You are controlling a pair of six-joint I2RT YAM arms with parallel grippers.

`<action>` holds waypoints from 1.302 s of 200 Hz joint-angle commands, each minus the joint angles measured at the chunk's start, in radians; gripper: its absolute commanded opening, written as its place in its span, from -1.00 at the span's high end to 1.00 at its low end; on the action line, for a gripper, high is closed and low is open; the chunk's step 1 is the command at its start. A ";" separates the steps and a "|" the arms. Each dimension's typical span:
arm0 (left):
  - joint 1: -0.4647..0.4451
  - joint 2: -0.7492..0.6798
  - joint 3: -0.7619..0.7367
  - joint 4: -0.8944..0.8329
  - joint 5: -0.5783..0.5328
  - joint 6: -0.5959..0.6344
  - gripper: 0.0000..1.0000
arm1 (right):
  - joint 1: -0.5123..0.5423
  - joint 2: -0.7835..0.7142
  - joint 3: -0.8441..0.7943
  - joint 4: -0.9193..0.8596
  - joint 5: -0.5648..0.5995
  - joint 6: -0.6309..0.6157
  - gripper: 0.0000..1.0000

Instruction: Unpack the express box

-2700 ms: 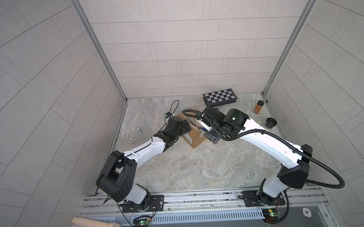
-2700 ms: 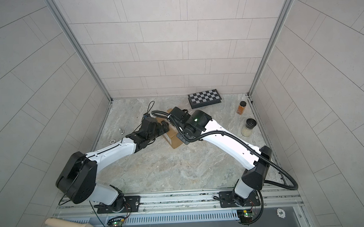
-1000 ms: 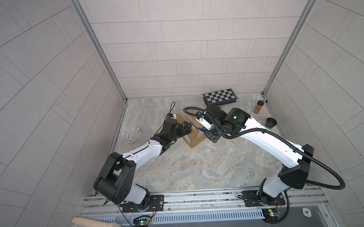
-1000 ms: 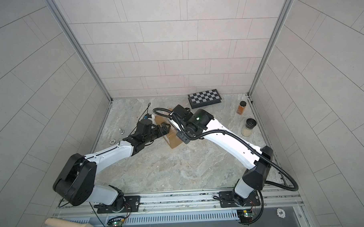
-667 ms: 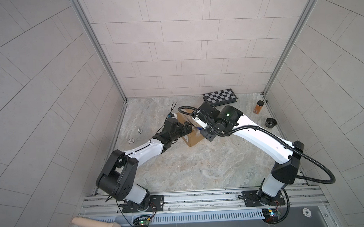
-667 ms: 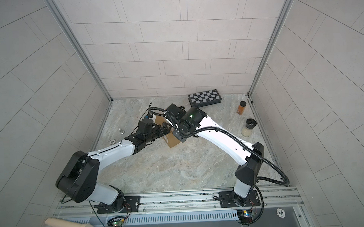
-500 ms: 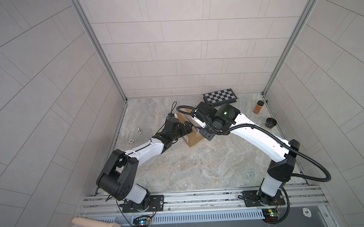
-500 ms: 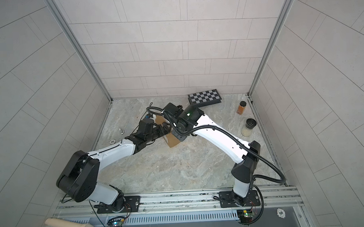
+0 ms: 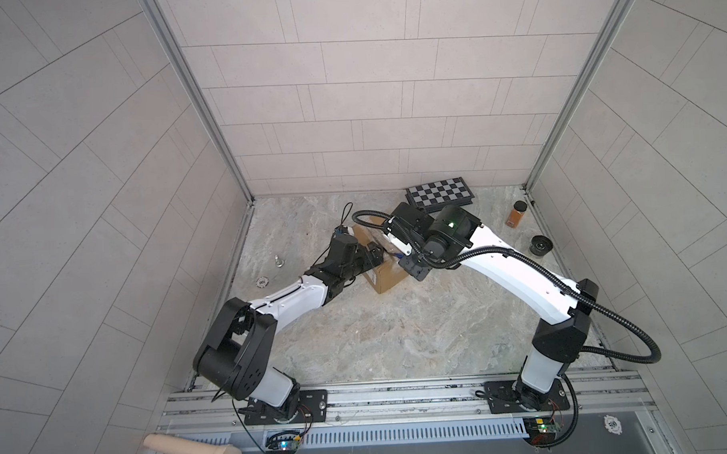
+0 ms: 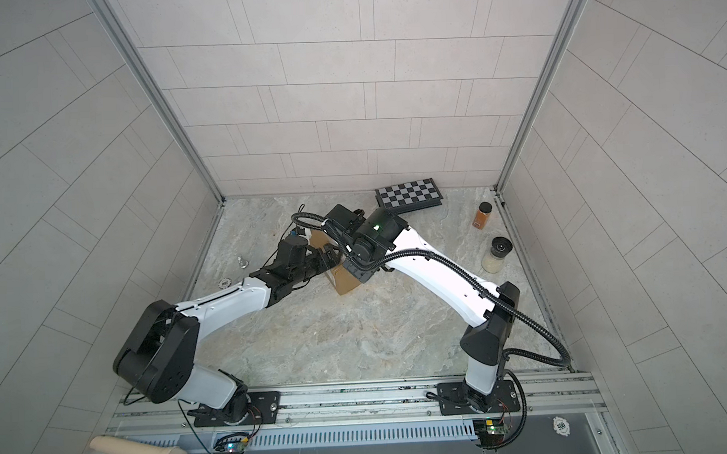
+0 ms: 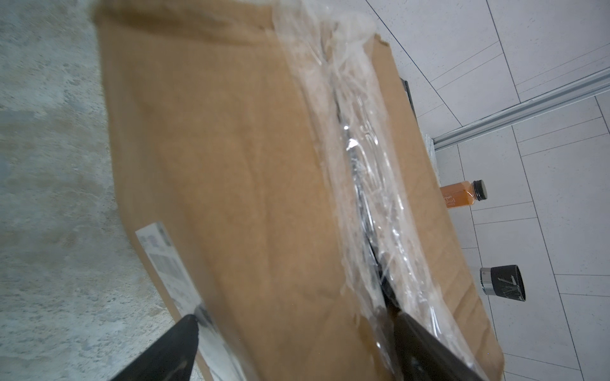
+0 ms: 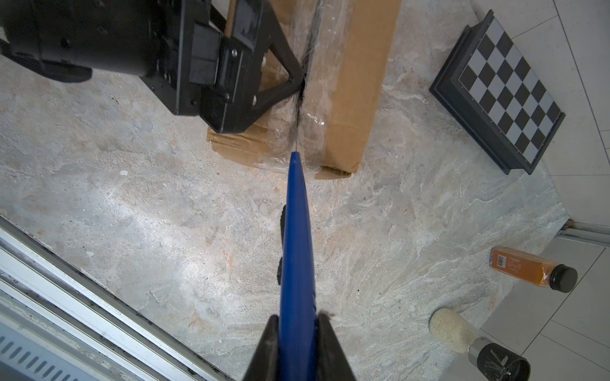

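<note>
Left wrist view: box fills the frame. It is matte brown cardboard and cuboid, with clear crinkled glossy tape along the flap seam and a white printed label on a side face. The left gripper is spread wide: one black fingertip is at the dark seam gap, the other against the label side. Can't tell whether it squeezes.

Right wrist view: right gripper pinches a tool of smooth blue plastic, long and tapering to a thin point. The point sits over the taped seam at one end of the box; contact unclear.

In both top views the box lies on the surface, a mottled grey-beige marble look. It is rear middle, between both grippers, near a flat black-and-white checkered case. A bottle with orange contents and a black-capped jar of pale grains stand well apart from it, at the right.

Versus 2.7 s ago, the box has shifted slightly to the left and the left gripper is on the same side of it. The right wrist has shifted from the box's right edge to more over it, and the right elbow is drawn in toward the middle.
</note>
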State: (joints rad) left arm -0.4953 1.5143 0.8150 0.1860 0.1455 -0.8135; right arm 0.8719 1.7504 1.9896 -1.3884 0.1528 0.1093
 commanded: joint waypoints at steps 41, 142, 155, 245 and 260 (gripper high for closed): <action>0.023 0.035 -0.030 -0.149 -0.060 0.013 -0.89 | 0.009 0.069 0.001 -0.037 -0.028 -0.005 1.00; 0.022 0.035 -0.028 -0.165 -0.079 0.002 -0.89 | 0.003 0.073 -0.005 -0.026 -0.042 -0.014 1.00; 0.027 0.040 -0.032 -0.166 -0.080 -0.007 -0.89 | -0.002 0.046 -0.012 -0.048 -0.036 -0.015 1.00; 0.035 0.035 -0.036 -0.149 -0.066 -0.007 -0.89 | -0.002 -0.068 -0.044 -0.051 0.009 -0.042 1.00; 0.034 0.034 -0.036 -0.146 -0.063 -0.007 -0.89 | -0.002 -0.068 -0.028 -0.046 0.010 -0.042 1.00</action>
State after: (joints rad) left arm -0.4721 1.5150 0.8150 0.1875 0.1192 -0.8417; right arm 0.8703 1.7111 1.9396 -1.3315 0.1497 0.0814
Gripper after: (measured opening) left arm 0.944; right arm 0.184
